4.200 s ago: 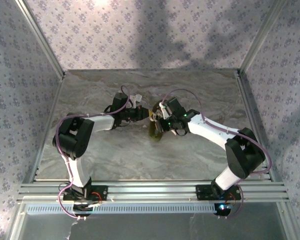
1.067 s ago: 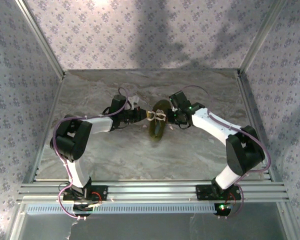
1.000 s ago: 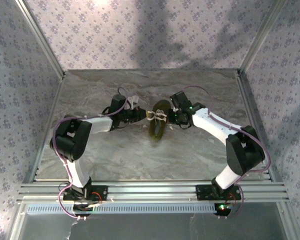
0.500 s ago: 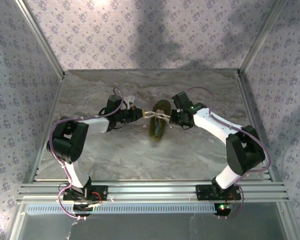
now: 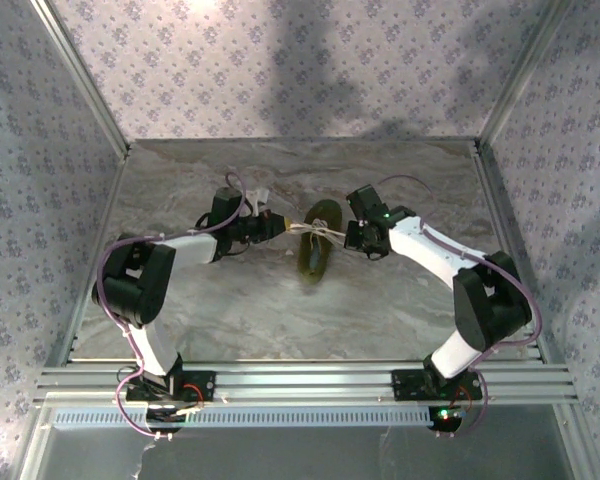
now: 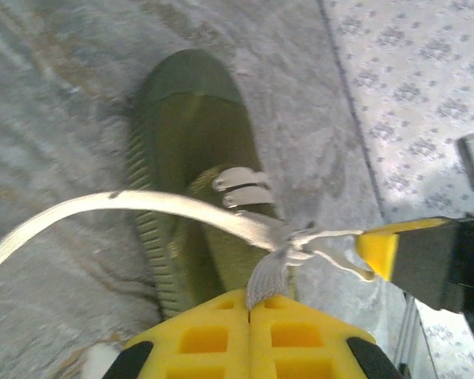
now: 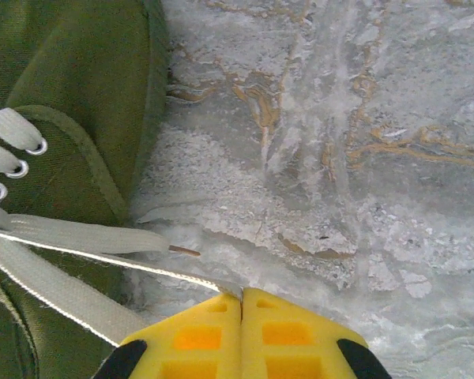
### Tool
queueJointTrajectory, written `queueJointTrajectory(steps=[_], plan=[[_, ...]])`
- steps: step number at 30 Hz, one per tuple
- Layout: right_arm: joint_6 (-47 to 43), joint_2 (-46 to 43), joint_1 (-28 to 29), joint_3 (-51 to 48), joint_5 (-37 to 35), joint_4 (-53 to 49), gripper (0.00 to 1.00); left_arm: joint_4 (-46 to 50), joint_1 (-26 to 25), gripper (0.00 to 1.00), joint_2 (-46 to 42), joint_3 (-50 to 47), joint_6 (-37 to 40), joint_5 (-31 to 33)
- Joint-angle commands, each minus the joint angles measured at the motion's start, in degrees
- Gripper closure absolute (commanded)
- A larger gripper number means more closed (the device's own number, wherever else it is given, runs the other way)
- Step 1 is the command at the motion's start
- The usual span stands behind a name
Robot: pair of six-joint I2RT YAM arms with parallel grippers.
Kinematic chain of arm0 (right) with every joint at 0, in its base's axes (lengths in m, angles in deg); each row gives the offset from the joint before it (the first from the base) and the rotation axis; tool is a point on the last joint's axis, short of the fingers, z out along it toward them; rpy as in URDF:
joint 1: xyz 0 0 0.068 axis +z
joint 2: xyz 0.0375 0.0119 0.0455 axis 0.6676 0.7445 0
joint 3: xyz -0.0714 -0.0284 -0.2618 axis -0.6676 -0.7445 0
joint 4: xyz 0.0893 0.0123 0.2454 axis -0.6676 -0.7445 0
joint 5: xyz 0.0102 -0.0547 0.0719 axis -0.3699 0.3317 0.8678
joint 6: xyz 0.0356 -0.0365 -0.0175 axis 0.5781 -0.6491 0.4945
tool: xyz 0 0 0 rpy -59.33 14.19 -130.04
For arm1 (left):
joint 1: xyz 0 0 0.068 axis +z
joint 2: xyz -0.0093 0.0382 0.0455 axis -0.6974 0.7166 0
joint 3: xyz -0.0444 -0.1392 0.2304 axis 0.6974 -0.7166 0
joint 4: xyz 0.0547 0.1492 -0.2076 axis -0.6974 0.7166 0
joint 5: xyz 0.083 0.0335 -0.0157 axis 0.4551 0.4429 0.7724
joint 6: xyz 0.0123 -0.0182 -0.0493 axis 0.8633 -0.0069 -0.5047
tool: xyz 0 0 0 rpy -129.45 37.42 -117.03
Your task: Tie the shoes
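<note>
A small olive-green canvas shoe with a ribbed rubber sole lies mid-table on the veined marble-look tabletop, between my left pincer and my right pincer. My left wrist camera shows yellow fingers clamped on the flat cream woven lace beside its knot. My right wrist camera shows the fingers pinching a strand edge-on, with bare marble open to the right.

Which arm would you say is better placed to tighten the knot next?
Left, probably: the left claw grips the lace squarely just behind the knot; the right claw pinches only an edge.
</note>
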Motion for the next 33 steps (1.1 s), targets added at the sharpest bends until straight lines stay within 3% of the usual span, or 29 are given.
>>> queueJointTrajectory(steps=[1,6,12,15,19,21,24,33], plan=[[-4.8,-2.8,-0.2,-1.8,6.8,5.3,1.0,-2.3,-1.5,1.0,-2.9,3.5,4.2,-6.8],[-16.3,-2.9,4.0,-1.0,16.5,8.7,1.0,2.1,-2.8,1.0,-3.4,5.2,7.7,-6.2],[-19.8,-0.1,9.2,0.1,9.3,5.0,0.98,-0.1,-2.6,1.0,-2.2,3.5,5.4,-3.5],[-18.5,-1.3,9.2,-0.9,7.8,5.9,0.74,-0.8,-2.8,1.0,-2.1,2.8,5.0,-3.5],[-16.2,-3.9,8.0,0.4,4.2,6.1,0.52,-0.9,-3.1,1.0,-3.0,1.3,4.8,-2.5],[-14.0,-4.1,6.9,1.9,2.7,5.3,0.46,-1.0,-3.5,1.0,-3.9,0.0,4.8,-1.5],[-12.3,-2.1,6.0,4.7,1.9,3.0,0.48,-1.2,-4.4,1.0,-4.9,-1.6,4.9,-0.5],[-12.0,3.8,6.0,9.7,4.1,1.2,0.66,-2.1,-6.4,1.0,-4.0,-2.4,4.6,0.7]])
